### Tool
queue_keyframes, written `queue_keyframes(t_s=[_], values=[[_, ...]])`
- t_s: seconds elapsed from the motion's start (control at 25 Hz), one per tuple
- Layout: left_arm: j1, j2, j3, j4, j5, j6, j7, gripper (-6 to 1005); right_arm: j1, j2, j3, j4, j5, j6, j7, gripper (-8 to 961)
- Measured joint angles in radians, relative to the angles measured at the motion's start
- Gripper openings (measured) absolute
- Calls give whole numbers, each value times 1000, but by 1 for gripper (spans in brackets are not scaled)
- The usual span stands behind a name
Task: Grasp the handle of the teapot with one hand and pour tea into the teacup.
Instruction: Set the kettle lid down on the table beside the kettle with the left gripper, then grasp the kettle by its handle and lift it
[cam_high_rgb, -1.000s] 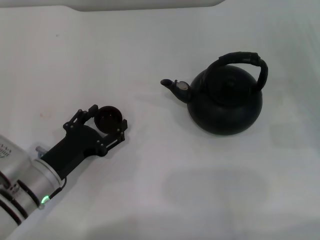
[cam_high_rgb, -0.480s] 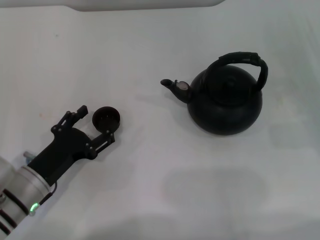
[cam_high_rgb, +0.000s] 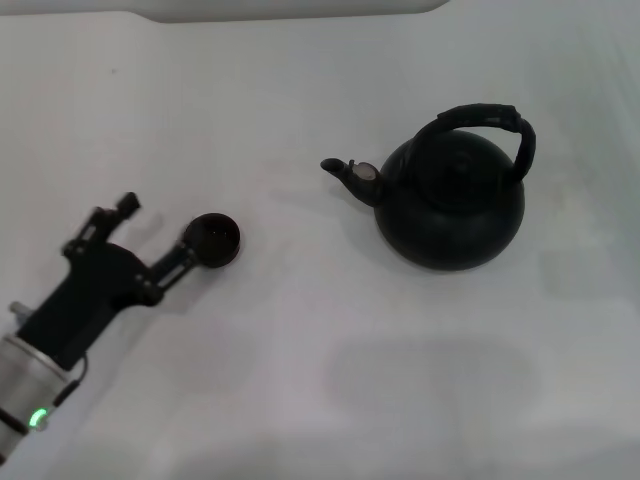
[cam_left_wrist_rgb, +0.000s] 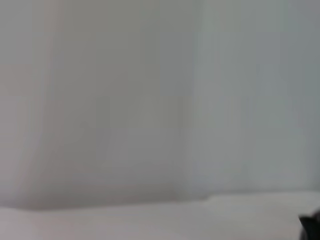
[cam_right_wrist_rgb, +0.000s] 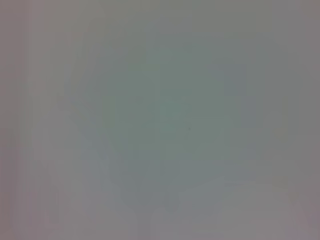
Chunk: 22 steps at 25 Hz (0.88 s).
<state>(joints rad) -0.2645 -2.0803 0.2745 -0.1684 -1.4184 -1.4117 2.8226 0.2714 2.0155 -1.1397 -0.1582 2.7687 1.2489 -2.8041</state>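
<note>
Head view: the large round-bellied matte black teapot (cam_high_rgb: 452, 205) stands upright on the white table (cam_high_rgb: 300, 380), towards the robot's right, its short spout with a small silvery cap (cam_high_rgb: 367, 172) pointing across at the tiny, low, dark brown-black teacup (cam_high_rgb: 212, 240), which sits well apart from it on the left. The thick black arched handle (cam_high_rgb: 490, 125) with its ribbed wrapping rises free over the pot's top; nothing touches it. The left gripper (cam_high_rgb: 158, 238) lies low over the table just beside the cup, its two black fingers spread wide apart and holding nothing; the nearer fingertip reaches the cup's rim, though contact cannot be judged. The right gripper does not appear. Left wrist view: pale blank surface only, with a small dark edge at one corner that cannot be identified. Right wrist view: a uniform grey field; that arm's fingers cannot be judged. Judgement: the cup appears placed, and the grasp of the handle is not yet begun. The next move calls for a gripper descending over the arch, closing squarely across it, then lifting and tipping the spout above the cup.
</note>
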Motion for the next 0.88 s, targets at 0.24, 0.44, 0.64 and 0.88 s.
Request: queue_keyframes(t_s=[0.24,0.44,0.64,0.88], values=[[59,-3,-1,16,-149,-169,0,890,-23,0,-2,20,0,69,58,794],[93,-3,-2,14,-283,-211,0,890,-84,-14,-19,14,-4,132,192,795],[108,-4,-2,10,-421,-207,0,889,-159,-48,-27,-12,-91,221,298,795],[88,-4,-2,9,-479,-198,0,889,-267,-59,-25,-134,-265,262,405,795]])
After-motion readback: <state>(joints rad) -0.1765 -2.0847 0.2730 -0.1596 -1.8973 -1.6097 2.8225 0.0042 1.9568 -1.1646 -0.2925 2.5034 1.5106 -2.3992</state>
